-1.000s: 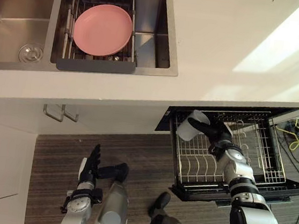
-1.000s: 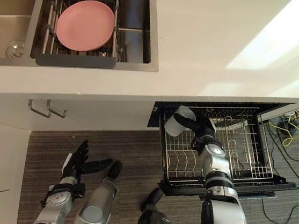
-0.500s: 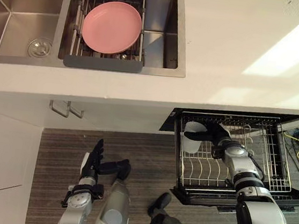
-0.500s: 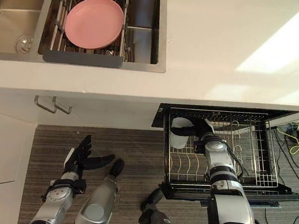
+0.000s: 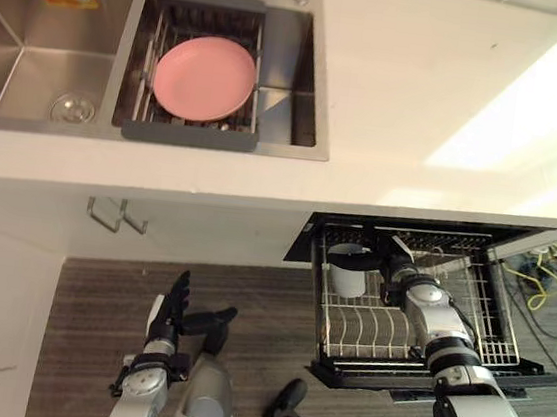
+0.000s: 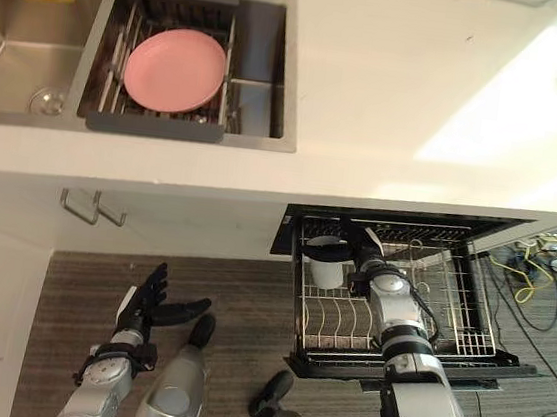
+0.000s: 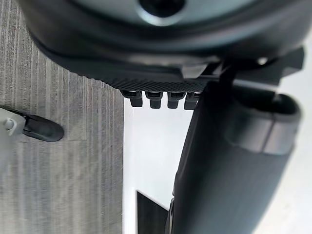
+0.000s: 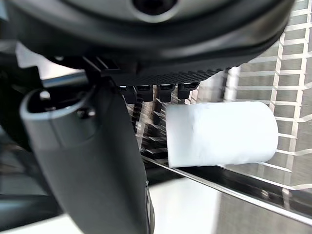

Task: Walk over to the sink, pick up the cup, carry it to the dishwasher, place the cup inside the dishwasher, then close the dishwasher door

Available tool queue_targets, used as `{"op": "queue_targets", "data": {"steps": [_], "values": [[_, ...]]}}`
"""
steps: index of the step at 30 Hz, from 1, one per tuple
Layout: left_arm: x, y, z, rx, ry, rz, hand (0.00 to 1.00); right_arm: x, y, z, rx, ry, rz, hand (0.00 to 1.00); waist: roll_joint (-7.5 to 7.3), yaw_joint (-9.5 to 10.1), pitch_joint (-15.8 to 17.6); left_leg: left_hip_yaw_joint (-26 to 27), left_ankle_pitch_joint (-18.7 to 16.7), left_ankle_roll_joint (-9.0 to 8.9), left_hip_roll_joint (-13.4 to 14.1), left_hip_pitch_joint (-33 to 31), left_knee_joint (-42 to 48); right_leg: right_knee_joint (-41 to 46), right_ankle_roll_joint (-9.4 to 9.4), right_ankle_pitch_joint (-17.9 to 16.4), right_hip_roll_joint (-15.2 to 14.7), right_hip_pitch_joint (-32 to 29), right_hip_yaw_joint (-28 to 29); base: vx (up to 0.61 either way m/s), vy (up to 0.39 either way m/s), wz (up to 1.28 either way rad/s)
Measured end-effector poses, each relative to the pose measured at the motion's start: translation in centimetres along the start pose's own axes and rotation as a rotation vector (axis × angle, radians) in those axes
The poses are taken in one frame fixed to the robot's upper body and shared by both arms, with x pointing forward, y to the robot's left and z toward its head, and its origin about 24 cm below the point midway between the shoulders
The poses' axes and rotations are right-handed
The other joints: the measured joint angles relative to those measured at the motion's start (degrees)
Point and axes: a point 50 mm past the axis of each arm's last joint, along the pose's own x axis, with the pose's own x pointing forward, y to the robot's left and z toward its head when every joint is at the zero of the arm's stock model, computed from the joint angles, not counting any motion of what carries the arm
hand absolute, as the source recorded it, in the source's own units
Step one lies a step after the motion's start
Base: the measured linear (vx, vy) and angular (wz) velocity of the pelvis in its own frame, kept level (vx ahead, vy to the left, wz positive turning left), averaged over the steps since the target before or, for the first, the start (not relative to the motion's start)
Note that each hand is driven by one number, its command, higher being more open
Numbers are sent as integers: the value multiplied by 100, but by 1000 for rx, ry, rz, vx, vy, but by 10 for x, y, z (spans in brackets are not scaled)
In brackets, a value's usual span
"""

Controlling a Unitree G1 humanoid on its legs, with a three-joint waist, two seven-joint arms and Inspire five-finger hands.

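White cylindrical cup (image 5: 348,274) on its side in open black dishwasher rack (image 5: 360,372), lower right; right hand (image 5: 393,273) apparently released, left hand (image 5: 170,319) relaxed; closing outstanding.

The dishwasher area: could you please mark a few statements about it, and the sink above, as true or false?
1. The white cup lies on its side in the dishwasher rack. True.
2. The pink plate lies on the countertop. False: it lies in the drainer rack set in the sink.
3. The dishwasher is shut. False: it is open, with its rack pulled out.
4. The left hand is open above the floor and holds nothing. True.
5. The right hand is right beside the cup, over the rack. True.
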Motion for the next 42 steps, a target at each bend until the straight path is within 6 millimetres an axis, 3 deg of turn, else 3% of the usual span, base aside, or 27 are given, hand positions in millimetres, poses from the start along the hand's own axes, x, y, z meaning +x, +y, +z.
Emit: {"op": "queue_targets", "data": {"steps": [5, 9, 12, 16, 20, 27, 30, 37, 42], "values": [[-14, 10, -32, -3, 123, 48, 100, -21, -5, -25, 95, -2, -64, 100, -80, -255, -317, 211, 57, 40, -29, 191, -208, -118, 28, 86, -12, 5, 240, -12, 24, -22], [-31, 22, -56, -10, 205, 113, 100, -46, -13, -47, 168, -8, -136, 100, -41, -554, -520, 302, 61, 54, -74, 305, -302, -153, 60, 109, -30, 31, 340, 32, 18, -10], [-36, 25, -64, -23, 238, 149, 100, -62, -16, -49, 214, -58, -166, 100, 37, -677, -596, 437, 54, 64, -73, 450, -366, -153, 72, 117, -34, 68, 465, 24, 13, -23], [-51, 21, -80, -84, 281, 195, 100, -91, -4, -31, 272, -246, -113, 100, 271, -936, -849, 654, 15, 108, -65, 742, -472, -197, 88, 126, -34, 224, 662, 19, 19, -26], [-61, 6, -89, -175, 299, 251, 100, -121, 14, 2, 330, -525, 2, 100, 399, -1003, -1075, 909, -29, 106, -19, 1054, -579, -252, 88, 124, -20, 384, 860, 18, 7, -25], [-70, 5, -94, -166, 302, 283, 100, -156, 17, 44, 363, -889, 39, 100, 417, -1070, -1262, 1150, -122, 114, -21, 1363, -618, -257, 121, 101, -39, 566, 1024, 19, 9, -15], [-74, 8, -98, -169, 310, 309, 100, -168, 15, 47, 397, -956, 32, 100, 429, -1083, -1352, 1217, -167, 128, -32, 1411, -610, -256, 143, 93, -62, 578, 1085, 32, 17, -11], [-78, 11, -102, -179, 325, 331, 100, -173, 15, 50, 433, -1002, 67, 100, 467, -1161, -1346, 1277, -254, 128, -37, 1483, -519, -255, 163, 80, -64, 655, 1157, 19, 6, -5], [-80, 13, -103, -233, 329, 360, 100, -180, 16, 59, 430, -1063, 116, 100, 519, -1158, -1316, 1008, -377, 135, -55, 1448, -281, -199, 199, -38, -125, 907, 877, 2, 1, 30]]}}
